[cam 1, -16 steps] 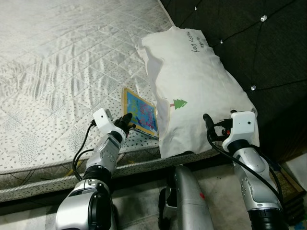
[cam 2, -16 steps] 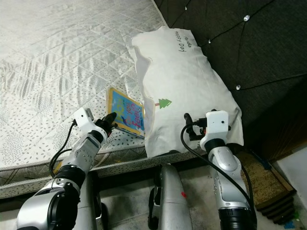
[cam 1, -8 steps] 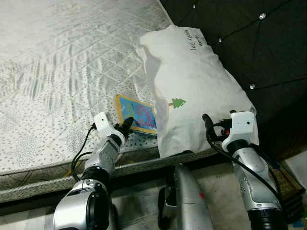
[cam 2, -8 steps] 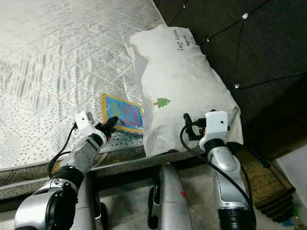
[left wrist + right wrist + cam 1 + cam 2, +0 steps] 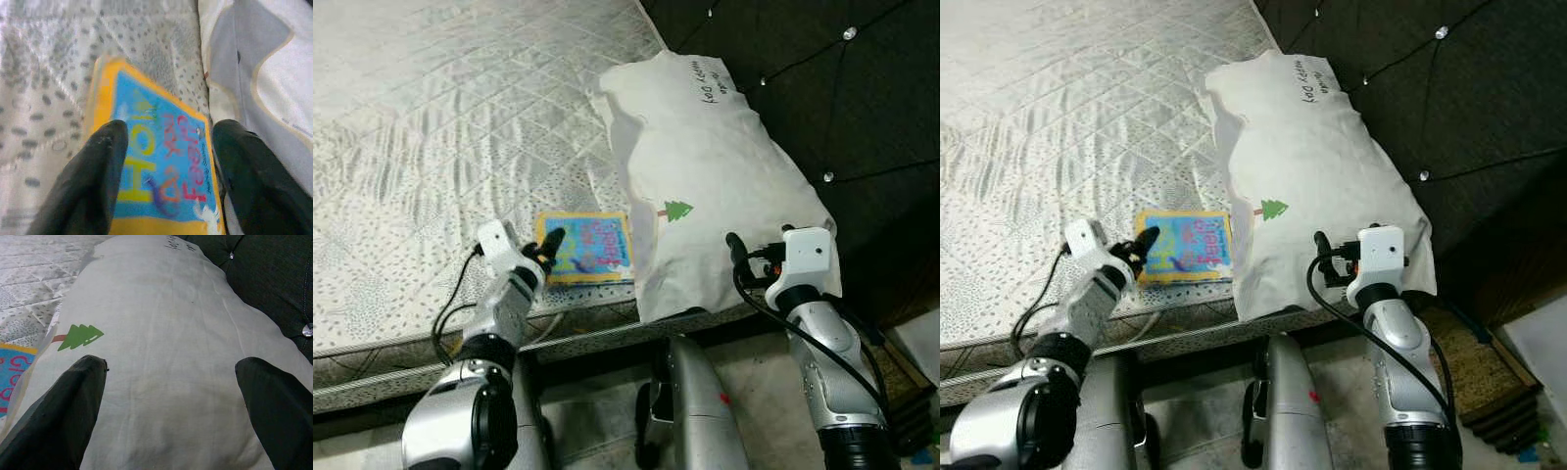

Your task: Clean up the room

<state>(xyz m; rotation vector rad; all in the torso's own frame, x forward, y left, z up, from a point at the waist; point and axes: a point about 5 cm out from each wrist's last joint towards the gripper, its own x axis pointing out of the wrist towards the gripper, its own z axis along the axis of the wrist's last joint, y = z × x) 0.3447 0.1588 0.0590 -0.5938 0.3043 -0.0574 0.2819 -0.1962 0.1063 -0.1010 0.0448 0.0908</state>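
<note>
Picture book lies flat at lower centre, on the mattress edge, touching the pillow. Left gripper fingers apart over it, likely for pickup. Right gripper spread wide, facing pillow.

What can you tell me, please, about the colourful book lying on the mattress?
The book is thin and flat, with a yellow border around a blue cover bearing large colourful letters. It lies face up on the quilted mattress near its front edge, its right side against the white pillow. The left tool, fingers open, sits over its left edge.
</note>
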